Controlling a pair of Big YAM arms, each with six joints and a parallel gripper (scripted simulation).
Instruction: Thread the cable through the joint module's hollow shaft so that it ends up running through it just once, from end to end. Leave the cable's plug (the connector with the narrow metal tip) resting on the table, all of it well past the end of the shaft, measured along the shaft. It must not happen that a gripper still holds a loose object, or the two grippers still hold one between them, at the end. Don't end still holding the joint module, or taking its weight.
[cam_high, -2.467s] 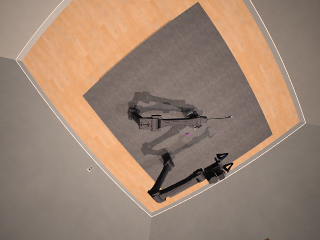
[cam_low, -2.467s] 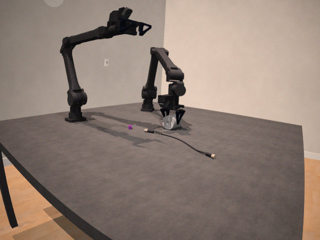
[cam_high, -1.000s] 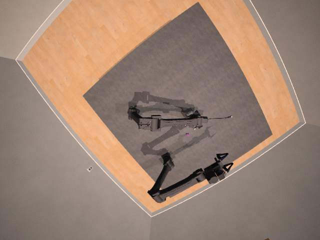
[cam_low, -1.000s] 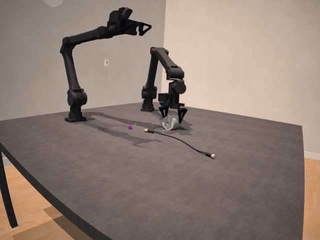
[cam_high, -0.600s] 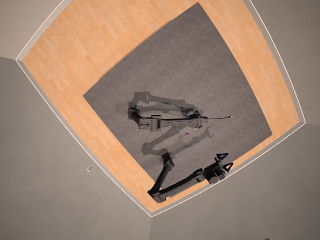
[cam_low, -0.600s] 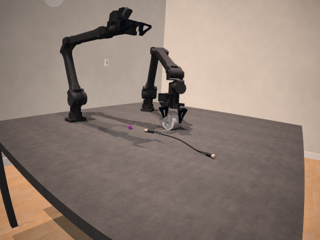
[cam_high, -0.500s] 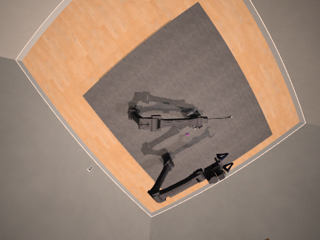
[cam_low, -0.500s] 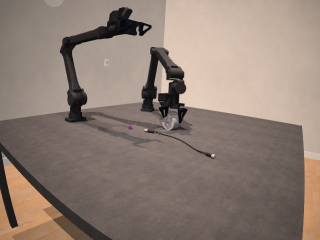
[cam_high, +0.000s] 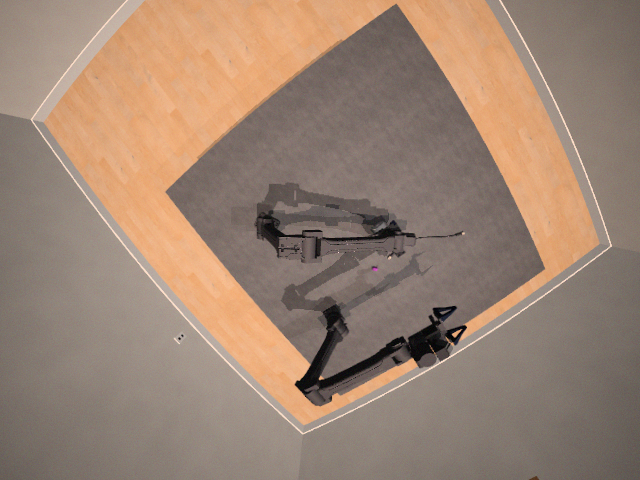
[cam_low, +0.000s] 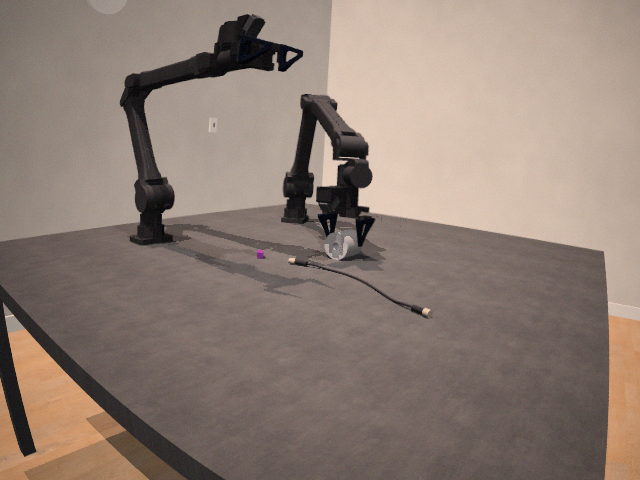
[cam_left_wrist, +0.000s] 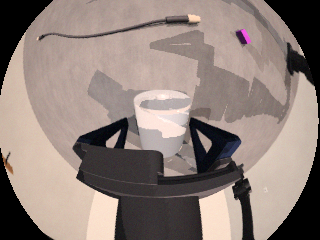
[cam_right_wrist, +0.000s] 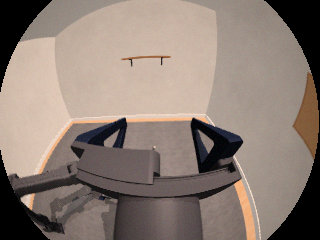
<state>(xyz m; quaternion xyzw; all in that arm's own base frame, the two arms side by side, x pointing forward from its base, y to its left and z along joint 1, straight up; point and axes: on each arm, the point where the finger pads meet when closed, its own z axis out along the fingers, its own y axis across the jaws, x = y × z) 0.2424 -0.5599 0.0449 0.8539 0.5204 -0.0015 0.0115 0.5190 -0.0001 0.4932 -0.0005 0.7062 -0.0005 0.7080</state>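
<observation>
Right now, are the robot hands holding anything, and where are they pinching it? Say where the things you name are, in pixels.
Nothing is held. The left gripper (cam_low: 346, 232) (cam_left_wrist: 158, 121) is open around the joint module (cam_low: 338, 245) (cam_left_wrist: 162, 122); the right gripper (cam_high: 454, 323) (cam_right_wrist: 158, 121) is open up in the air.

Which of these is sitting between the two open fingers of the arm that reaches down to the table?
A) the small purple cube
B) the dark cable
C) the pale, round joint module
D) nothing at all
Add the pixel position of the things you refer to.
C: the joint module (cam_low: 342, 244) (cam_left_wrist: 162, 125) stands between the spread fingers of the left gripper (cam_low: 346, 240) (cam_left_wrist: 158, 121), while the cable (cam_low: 361, 280) (cam_left_wrist: 110, 31) and the purple cube (cam_low: 260, 254) (cam_left_wrist: 243, 36) lie away from them.
</observation>
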